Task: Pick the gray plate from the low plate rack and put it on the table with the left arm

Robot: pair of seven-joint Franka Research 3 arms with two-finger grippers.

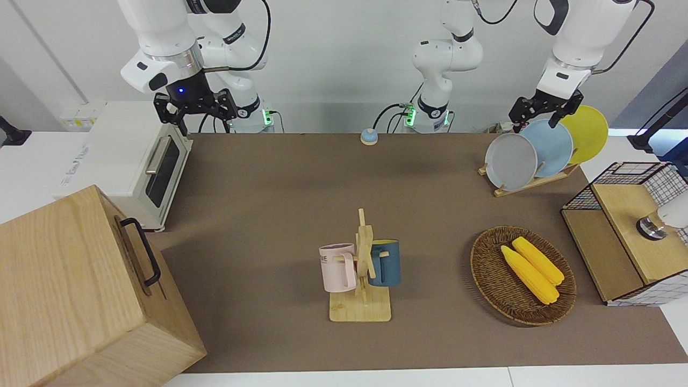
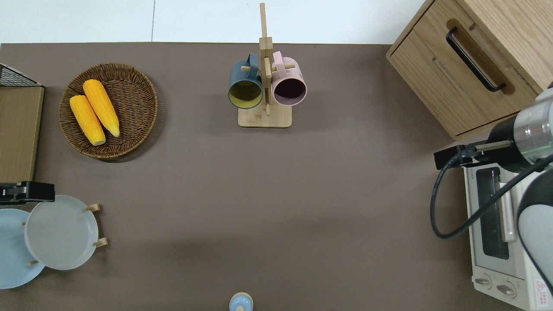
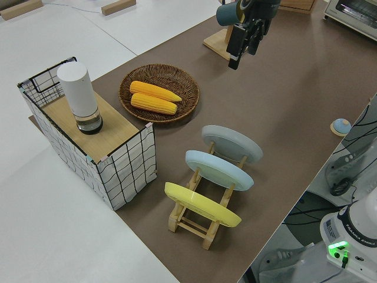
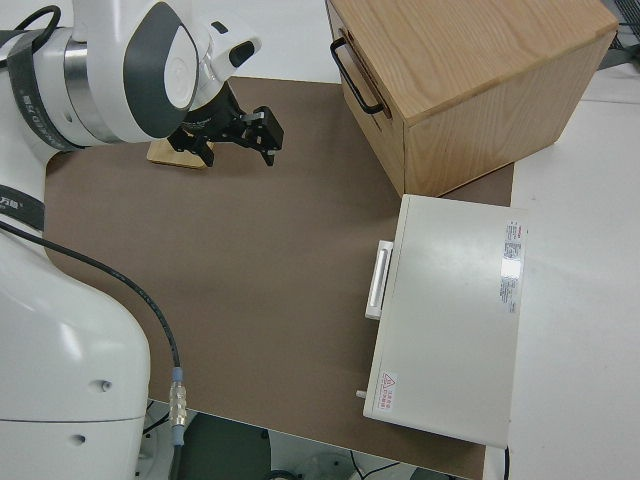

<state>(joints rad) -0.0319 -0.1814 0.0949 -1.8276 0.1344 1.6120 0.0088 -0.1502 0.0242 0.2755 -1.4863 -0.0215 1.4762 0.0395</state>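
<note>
Front view: my left end effector [image 1: 544, 111] hangs released over the low plate rack [image 1: 529, 181], three plates below it, the gray plate [image 1: 510, 161] still slotted in.

Overhead view: the wicker basket [image 2: 129, 103] holds two corn cobs [image 2: 94, 111], farther out on the desk [image 2: 276, 190].

Left side view: fingers [image 3: 235, 52] apart. My right arm is parked.

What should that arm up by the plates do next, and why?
Probably lower the left gripper onto the top rim of the gray plate. The plate leans untouched in the low plate rack, in the slot farthest from the robots, and the gripper, fingers open, holds nothing. The right arm is parked.
</note>
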